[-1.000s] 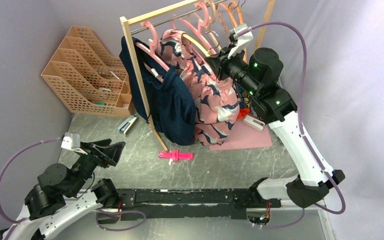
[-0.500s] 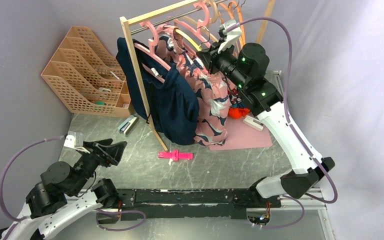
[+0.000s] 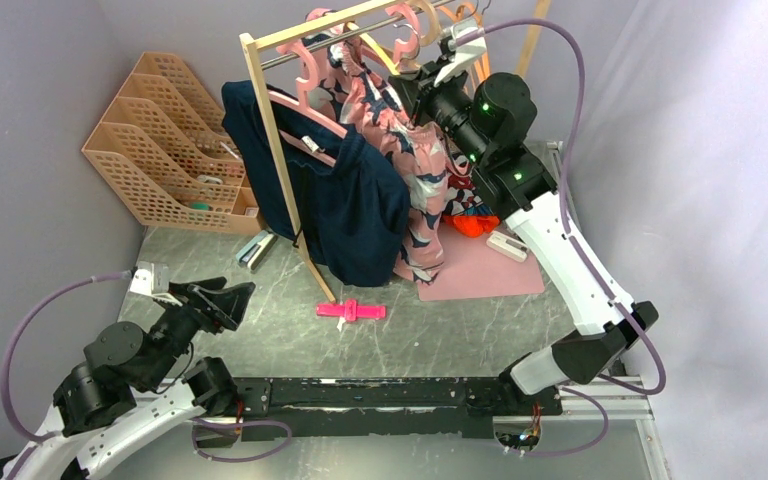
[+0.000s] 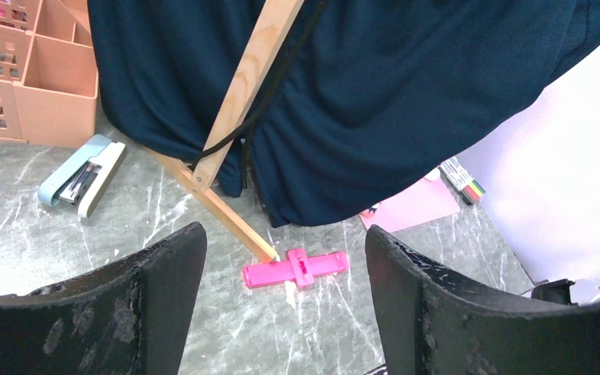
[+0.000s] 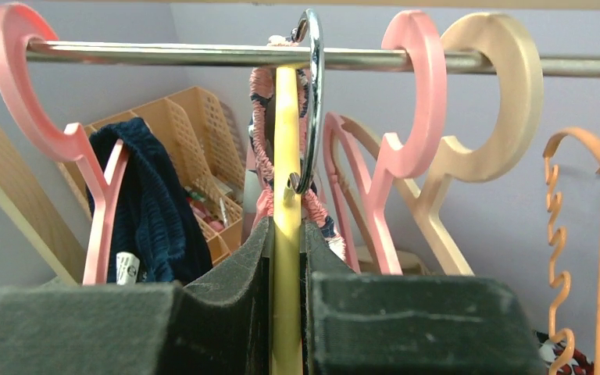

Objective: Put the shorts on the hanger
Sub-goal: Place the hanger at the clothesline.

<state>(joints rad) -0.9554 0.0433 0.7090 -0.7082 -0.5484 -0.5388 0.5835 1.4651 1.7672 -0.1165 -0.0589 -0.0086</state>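
Note:
The salmon-pink shorts [image 3: 418, 175] with navy and white blotches hang from the pale yellow hanger [image 5: 287, 156], and their gathered waistband [image 5: 261, 133] is bunched round its neck. My right gripper [image 5: 287, 234] is shut on the hanger's yellow stem just under the silver wire hook [image 5: 316, 94]. The hook's curve crosses the metal rail [image 5: 164, 53]; whether it rests on the rail I cannot tell. In the top view the right gripper [image 3: 412, 92] is high at the rack. My left gripper [image 4: 285, 242] is open and empty, well above the table [image 3: 228, 297].
A navy garment [image 3: 345, 205] hangs on a pink hanger [image 5: 86, 156] left of the shorts. More pink [image 5: 414, 94], beige [image 5: 500, 101] and orange [image 5: 594, 203] hangers crowd the rail. Wooden rack post [image 3: 280, 170], peach organiser [image 3: 165, 150], stapler [image 4: 82, 176], pink clip [image 4: 297, 268] and pink sheet [image 3: 490, 275] are below.
My right arm has lifted the hanger with the shorts up and back towards the rail, and the shorts now hang higher and narrower. The left arm has barely moved.

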